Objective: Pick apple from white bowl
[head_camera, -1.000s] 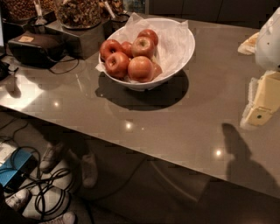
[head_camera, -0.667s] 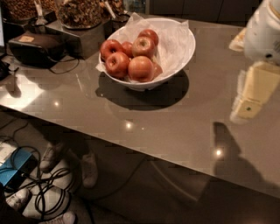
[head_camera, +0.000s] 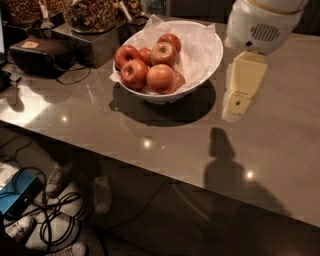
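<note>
At the far left a dark case [head_camera: 37, 55] sits on the grey tabletop [head_camera: 280, 145], with cables [head_camera: 50, 220] on the floor below the table's front edge, which slants down toward the right. Glass jars [head_camera: 90, 12] crowd the back, just beside the white bowl [head_camera: 200, 80], so there is little room on that side. The bowl holds a heap of red apples [head_camera: 161, 78] on crinkled paper [head_camera: 197, 45], piled toward its left half, none lifted yet. To the right, the gripper [head_camera: 236, 105] has swung in from the frame's right edge and now hangs just beside the bowl's right rim, under the arm's white housing [head_camera: 262, 25], above the table and not over the fruit. The claw is spread fully open. The approach looks nearly done: a shift leftward over the rim likely remains. Right of and in front of the bowl the surface lies open
</note>
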`<control>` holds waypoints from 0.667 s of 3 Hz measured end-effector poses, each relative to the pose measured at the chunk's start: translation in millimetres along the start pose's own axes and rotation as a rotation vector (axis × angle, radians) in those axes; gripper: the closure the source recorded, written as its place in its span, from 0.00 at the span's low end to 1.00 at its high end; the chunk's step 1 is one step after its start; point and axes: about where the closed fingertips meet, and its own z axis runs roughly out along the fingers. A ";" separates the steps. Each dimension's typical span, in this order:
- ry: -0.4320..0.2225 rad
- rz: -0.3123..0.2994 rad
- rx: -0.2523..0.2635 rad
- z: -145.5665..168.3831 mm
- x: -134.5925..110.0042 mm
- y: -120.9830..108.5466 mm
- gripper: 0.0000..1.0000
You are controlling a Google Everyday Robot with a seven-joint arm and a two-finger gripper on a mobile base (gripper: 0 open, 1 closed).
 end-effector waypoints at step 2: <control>-0.076 0.033 -0.005 11.0 -26.9 -19.1 0.00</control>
